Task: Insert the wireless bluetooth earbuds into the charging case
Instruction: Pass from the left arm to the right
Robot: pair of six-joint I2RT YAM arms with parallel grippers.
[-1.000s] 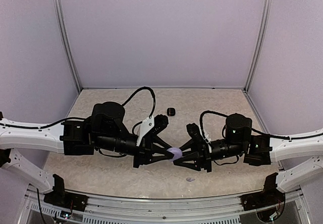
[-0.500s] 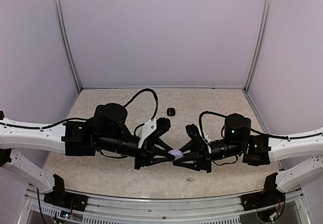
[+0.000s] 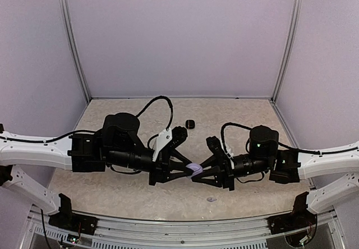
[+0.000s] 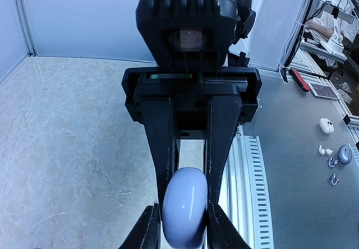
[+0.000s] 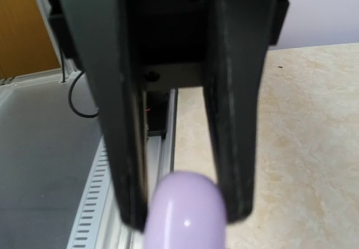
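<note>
A closed lavender charging case (image 3: 194, 168) hangs above the table's middle front, pinched between both grippers, which meet tip to tip. My left gripper (image 3: 190, 171) comes from the left and its tips press both sides of the case (image 4: 184, 204). My right gripper (image 3: 198, 173) comes from the right, and its long black fingers (image 4: 166, 148) flank the case's far end. In the right wrist view the case (image 5: 185, 218) fills the bottom between the left gripper's dark fingers (image 5: 233, 120). One lavender earbud (image 3: 211, 199) lies on the table by the front edge. Other earbuds lie on the grey surface beyond the front rail.
A small black object (image 3: 190, 124) lies on the table behind the grippers. The metal front rail (image 3: 185, 226) runs below the arms. Grey-violet walls close in the back and both sides.
The right gripper's fingers have closed in on the case. Both grippers and the case have barely moved.
</note>
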